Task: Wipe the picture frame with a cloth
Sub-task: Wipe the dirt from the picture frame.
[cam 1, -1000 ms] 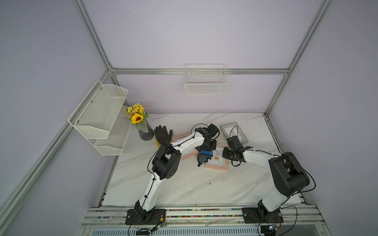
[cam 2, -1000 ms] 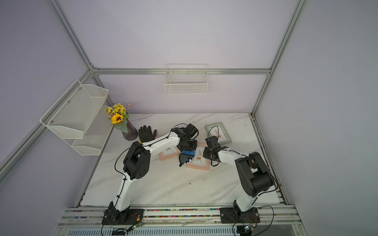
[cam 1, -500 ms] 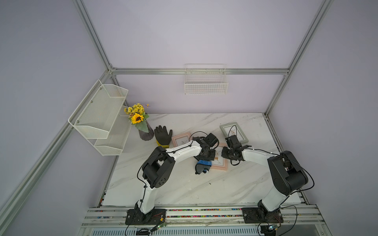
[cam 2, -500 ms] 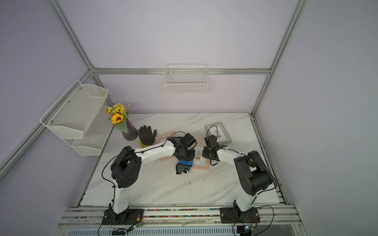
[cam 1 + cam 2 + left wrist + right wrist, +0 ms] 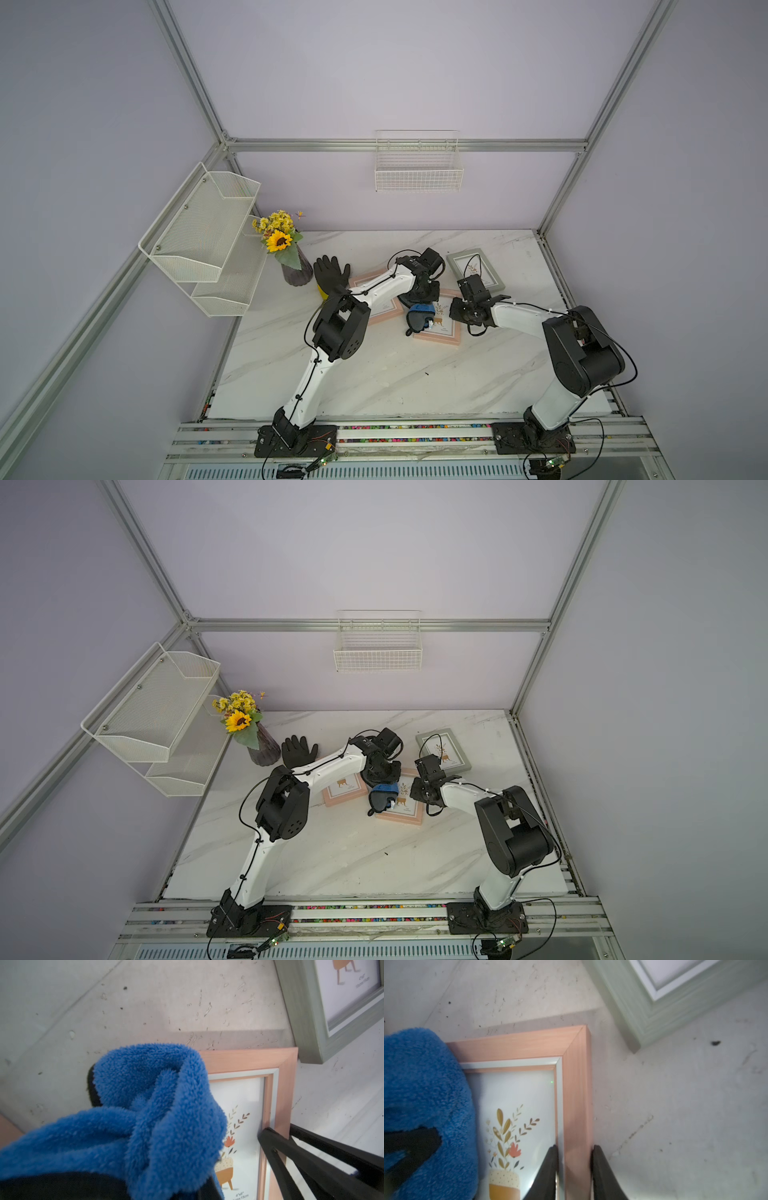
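Picture frame: the pink-railed picture frame (image 5: 441, 337) lies flat, glass up, mid-table on the marble tabletop (image 5: 374, 374), between the two arms.
Long axis: it runs roughly from the robot's side toward the back wall, slightly skewed. The printed plant's leaves point to the far end, its pot and caption to the near end.
Cloth: the blue cloth (image 5: 145, 1115) is bunched into a wad on the frame's left part and reaches over its left edge. Its dark reverse and white tag show in both top views.
Left gripper: the left gripper (image 5: 420, 304) is clenched on that wad and comes at it from above.
Right gripper: the right gripper (image 5: 574, 1153) pinches the frame's right rail, one finger on the glass side and one on the outer edge.
Risk, pivot: the frame is held by one rail only, so a hard sideways stroke could swing it about that pinch.
Risk, collision: a stroke carried fully across would run the wad into the right gripper's fingers.
Risk, coverage: a bunched wad touches little glass, so corners may be missed and the loose tag could drag.
Neighbours: the green-grey frame (image 5: 478, 272) has a corner just beside the far right corner, so a shove could knock it. A second pink frame (image 5: 384, 312) lies partly under the left arm. The work glove (image 5: 330, 274) and the vase (image 5: 297, 274) of flowers stand well away from the held frame.
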